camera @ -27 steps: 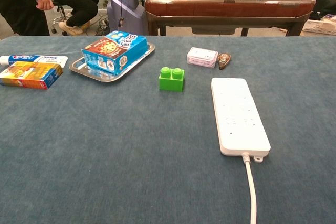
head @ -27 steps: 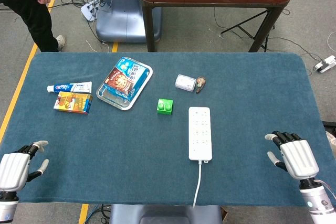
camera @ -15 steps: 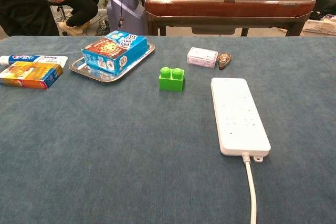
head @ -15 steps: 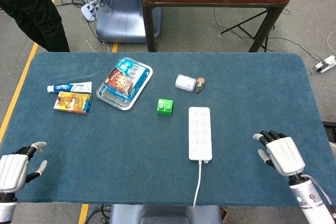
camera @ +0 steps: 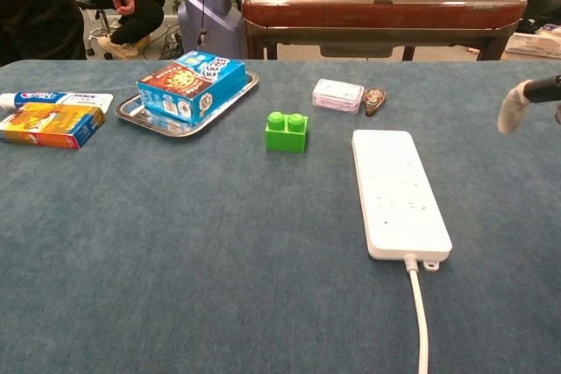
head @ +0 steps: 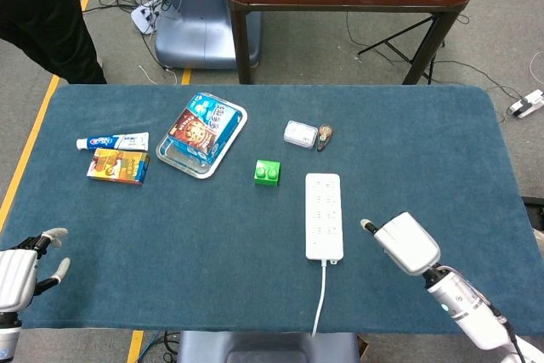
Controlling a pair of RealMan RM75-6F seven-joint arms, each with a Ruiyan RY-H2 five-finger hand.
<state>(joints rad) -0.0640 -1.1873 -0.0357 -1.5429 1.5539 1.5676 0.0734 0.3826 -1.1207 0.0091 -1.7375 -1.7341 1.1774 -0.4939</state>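
The right hand (head: 406, 242) swings in from the counter's right edge and now hovers just beside the white power strip (head: 323, 216), a fingertip poking toward it; I cannot tell whether the rest is curled or spread. The strip lies flat mid-counter (head: 212, 244), cord trailing toward the near edge. The left hand (head: 21, 268) stays spread at the near-left corner, holding nothing.

I see matt blue cloth over the desk (head: 127, 235), a smooth white plastic power strip (head: 323, 214), a shiny metal tray (head: 170, 157), and my right hand (head: 406, 242) in glossy white plastic.
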